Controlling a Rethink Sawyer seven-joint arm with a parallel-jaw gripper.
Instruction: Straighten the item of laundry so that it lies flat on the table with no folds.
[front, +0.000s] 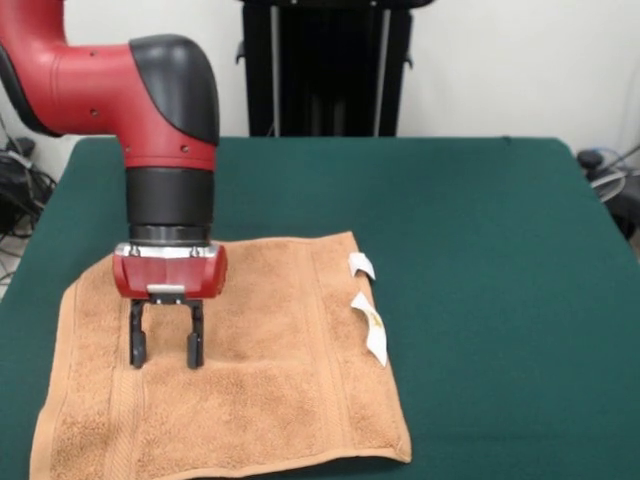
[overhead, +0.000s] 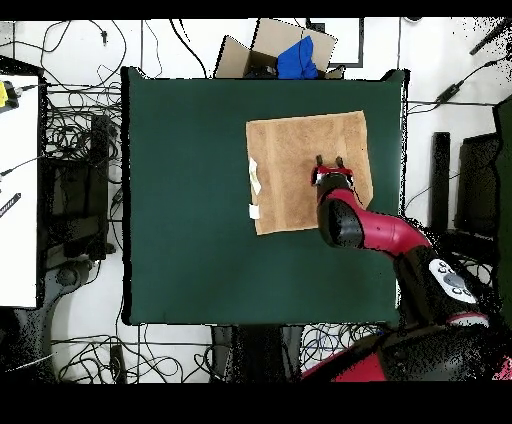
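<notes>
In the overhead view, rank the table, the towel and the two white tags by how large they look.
1. Green table, by far the largest.
2. Orange-tan towel, spread over a small part of the tabletop.
3. The two white tags on the towel's edge; the longer one looks clearly larger than the short, squarish one.

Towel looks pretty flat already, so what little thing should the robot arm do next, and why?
Probably stay down on the towel and slide a little to the right in the front view. The towel lies spread on the table with no fold showing, its white tags lying out on the cloth at one edge. The gripper is open with its tips down at the towel's surface, holding nothing, so a small slide could smooth the cloth further.
</notes>
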